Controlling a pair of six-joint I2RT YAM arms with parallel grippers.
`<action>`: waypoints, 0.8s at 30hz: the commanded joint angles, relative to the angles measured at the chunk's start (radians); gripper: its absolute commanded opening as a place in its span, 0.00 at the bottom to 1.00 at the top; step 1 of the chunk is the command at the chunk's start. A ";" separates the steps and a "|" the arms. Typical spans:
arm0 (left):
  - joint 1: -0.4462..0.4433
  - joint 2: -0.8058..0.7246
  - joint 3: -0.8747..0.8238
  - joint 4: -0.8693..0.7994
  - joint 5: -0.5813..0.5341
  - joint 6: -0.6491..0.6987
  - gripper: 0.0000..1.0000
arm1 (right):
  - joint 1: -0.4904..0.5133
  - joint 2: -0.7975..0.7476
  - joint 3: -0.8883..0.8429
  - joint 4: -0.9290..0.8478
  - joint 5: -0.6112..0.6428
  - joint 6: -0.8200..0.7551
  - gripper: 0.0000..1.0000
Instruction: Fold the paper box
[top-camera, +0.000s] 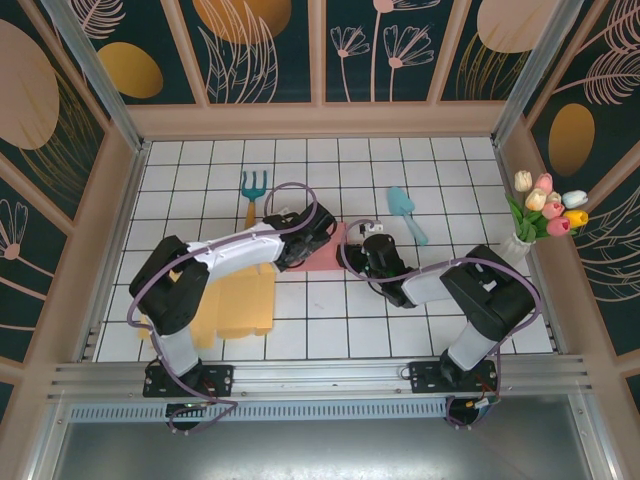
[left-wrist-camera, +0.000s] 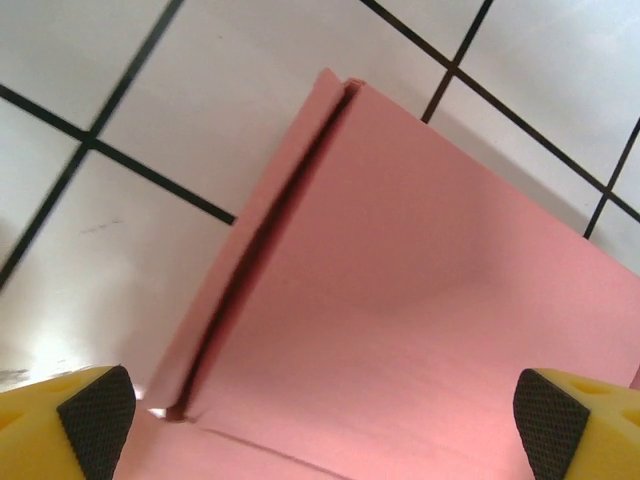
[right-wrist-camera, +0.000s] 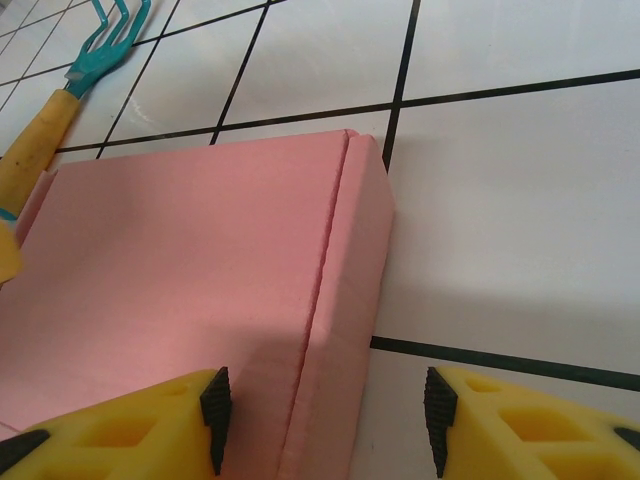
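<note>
1. Left gripper (left-wrist-camera: 322, 425): jaws spread wide and gripping nothing. The black pads (left-wrist-camera: 95, 420) sit far apart, with the pink paper box (left-wrist-camera: 420, 300) lying below and between them.
2. Right gripper (right-wrist-camera: 325, 412): jaws released, straddling the raised side edge of the paper box. One pad is over the box top, the other over bare tile. I cannot tell if either pad touches the box.
3. The paper box lies flat about mid tabletop (top-camera: 330, 330), between the two grippers. A folded flap runs along one side, and the left wrist view shows a dark crease gap there.
4. In the top view, the left gripper is over the box's left end and the right gripper is at its right end. Both arms reach in from the near edge.
5. Garden fork (top-camera: 253, 190): teal head, yellow handle. It lies toward the far edge, left of centre, with the handle end near the box.
6. Teal trowel (top-camera: 405, 212): toward the far edge, right of the box and apart from it.
7. Yellow sheet (top-camera: 240, 300): toward the near-left corner, partly under the left arm.
8. Vase of tulips (top-camera: 540, 215): at the right edge.
</note>
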 joint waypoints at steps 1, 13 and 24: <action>0.005 -0.065 -0.015 -0.044 -0.015 0.015 0.99 | -0.004 0.032 -0.017 -0.031 0.008 -0.005 0.56; 0.016 -0.041 -0.156 0.084 0.038 0.062 0.99 | -0.005 0.059 -0.012 -0.023 -0.006 -0.009 0.56; 0.016 -0.016 -0.090 0.051 0.025 0.036 0.99 | -0.004 0.073 -0.016 -0.010 -0.013 -0.010 0.56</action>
